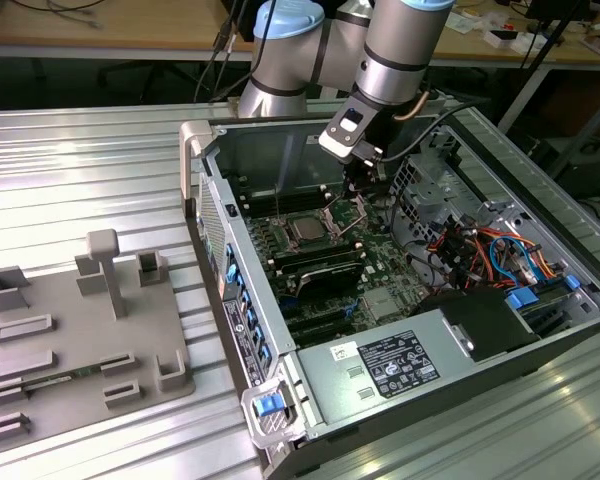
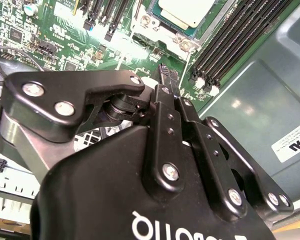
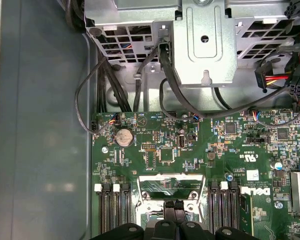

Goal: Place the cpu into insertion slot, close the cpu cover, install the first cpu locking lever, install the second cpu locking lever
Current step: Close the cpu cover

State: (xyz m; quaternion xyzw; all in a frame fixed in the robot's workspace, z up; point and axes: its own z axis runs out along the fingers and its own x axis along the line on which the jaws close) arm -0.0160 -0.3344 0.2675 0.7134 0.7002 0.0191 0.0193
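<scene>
Pinched closed, my gripper (image 3: 174, 211) hangs above the motherboard (image 3: 190, 145); the second wrist view shows the cpu (image 2: 186, 11) seated, the exterior view a ribbed metal table (image 1: 80, 160).

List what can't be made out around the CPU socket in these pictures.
1. cpu: in the second wrist view the picture's edge cuts it off, so its seating cannot be judged.
2. cpu cover: in the first wrist view the pincer hides part of it.
3. Locking levers: in the exterior view the socket is too small to tell how they stand.
</scene>
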